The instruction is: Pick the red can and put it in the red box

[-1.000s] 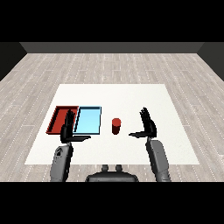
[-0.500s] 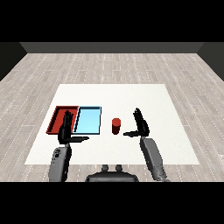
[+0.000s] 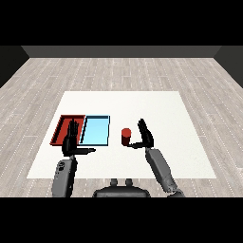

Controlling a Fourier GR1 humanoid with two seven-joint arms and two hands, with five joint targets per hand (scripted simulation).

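The red can (image 3: 126, 136) stands upright on the white table, just right of the light blue tray (image 3: 95, 130). My right hand (image 3: 145, 136) is close beside the can on its right, open, fingers straight and thumb reaching toward the can without touching it. The red tray (image 3: 63, 128) lies at the left of the blue tray. My left hand (image 3: 71, 138) is open with fingers pointing up, over the right part of the red tray, thumb stretched to the right.
The two trays lie side by side at the table's left half. The white table (image 3: 156, 109) extends to the right and behind the can. Grey plank floor surrounds the table.
My right hand has moved left, closing in on the red can. The left hand has barely moved. The can stands where it was.
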